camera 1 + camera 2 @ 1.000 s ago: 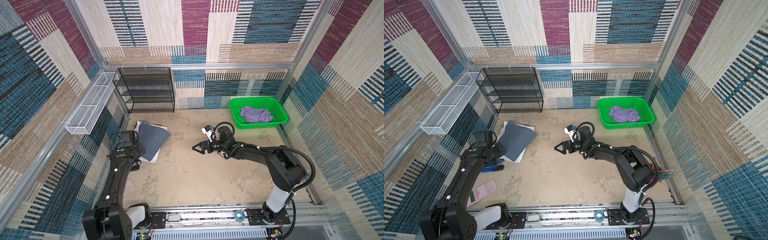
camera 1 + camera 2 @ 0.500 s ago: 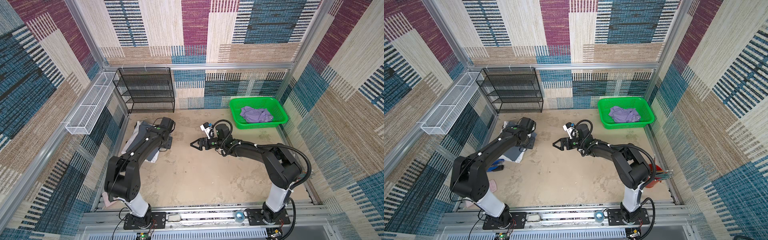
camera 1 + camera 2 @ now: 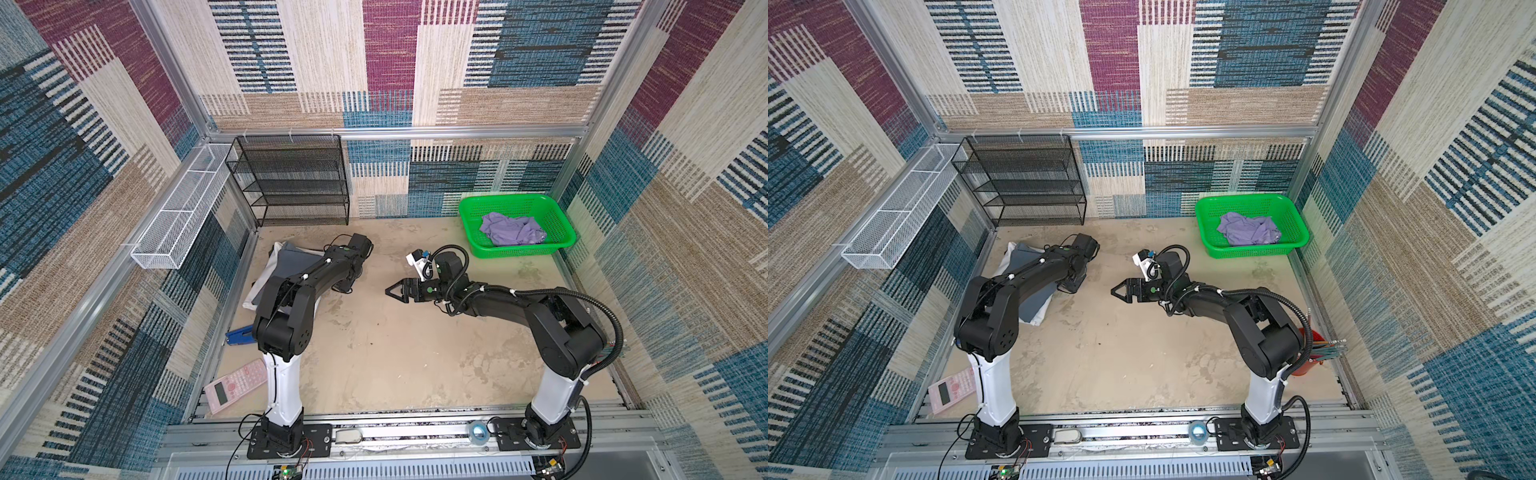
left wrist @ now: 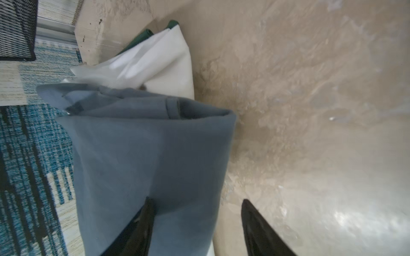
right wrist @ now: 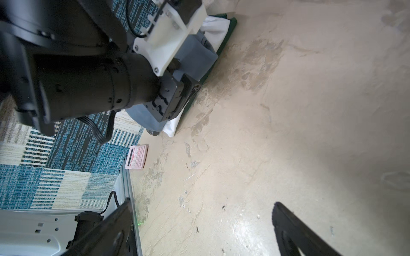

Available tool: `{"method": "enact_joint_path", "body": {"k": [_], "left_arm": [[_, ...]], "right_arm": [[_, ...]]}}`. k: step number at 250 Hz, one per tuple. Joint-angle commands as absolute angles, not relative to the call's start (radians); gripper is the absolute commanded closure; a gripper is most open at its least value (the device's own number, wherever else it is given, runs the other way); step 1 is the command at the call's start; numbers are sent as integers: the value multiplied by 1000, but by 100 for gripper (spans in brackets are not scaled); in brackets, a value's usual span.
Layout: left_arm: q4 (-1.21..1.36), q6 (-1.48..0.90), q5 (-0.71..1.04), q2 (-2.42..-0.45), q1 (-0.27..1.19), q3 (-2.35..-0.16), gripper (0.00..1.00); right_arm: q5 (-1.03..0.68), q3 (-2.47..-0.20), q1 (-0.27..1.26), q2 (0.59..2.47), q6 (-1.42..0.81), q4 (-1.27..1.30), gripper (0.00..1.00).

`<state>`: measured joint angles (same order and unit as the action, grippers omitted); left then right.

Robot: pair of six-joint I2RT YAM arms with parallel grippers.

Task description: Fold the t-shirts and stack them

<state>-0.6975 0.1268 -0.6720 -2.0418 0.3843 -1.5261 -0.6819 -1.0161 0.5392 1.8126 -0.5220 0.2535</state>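
A folded slate blue-grey t-shirt (image 3: 293, 259) (image 4: 144, 155) lies at the table's left on a white cloth (image 4: 159, 64) and a dark green one (image 4: 144, 34). My left gripper (image 3: 344, 286) (image 4: 197, 204) is low at the stack's right edge. It is open: one finger is over the blue-grey cloth, the other over bare table, gripping nothing. The lavender t-shirt (image 3: 513, 228) (image 3: 1250, 228) lies crumpled in the green basket (image 3: 515, 199). My right gripper (image 3: 392, 289) (image 5: 202, 206) hovers open and empty over mid-table, pointing left.
A black mesh rack (image 3: 291, 183) stands at the back left, beside a white wire basket (image 3: 183, 208) on the left wall. A pink calculator (image 3: 235, 384) and a blue stapler (image 3: 239, 334) lie near the left arm's base. A red cup (image 3: 1308, 353) stands at the right.
My left arm has swung from the table's left side out over the folded stack, and its jaws have opened wider. The right gripper has stayed in about the same place, still open.
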Motion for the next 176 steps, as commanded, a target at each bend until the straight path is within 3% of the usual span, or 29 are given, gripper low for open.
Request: {"method": "enact_joint_path", "body": {"k": [1, 18, 40, 68, 129, 176], "left_arm": [[-650, 195, -770, -2066, 385, -1545, 42], [-632, 189, -783, -2066, 385, -1547, 55], [-616, 170, -807, -2054, 384, -1545, 85], [-596, 160, -812, -2035, 378, -1550, 100], [-655, 65, -655, -2015, 316, -1641, 100], [-685, -18, -266, -1997, 224, -1706, 100]], "right_arm": [[-720, -1011, 531, 1816, -534, 314, 1], [-730, -1010, 525, 1824, -539, 322, 1], [-734, -1010, 519, 1832, -535, 324, 1], [-744, -1010, 516, 1842, -534, 327, 1], [-755, -1011, 516, 1853, -531, 329, 1], [-756, -1004, 515, 1858, -531, 333, 1]]}}
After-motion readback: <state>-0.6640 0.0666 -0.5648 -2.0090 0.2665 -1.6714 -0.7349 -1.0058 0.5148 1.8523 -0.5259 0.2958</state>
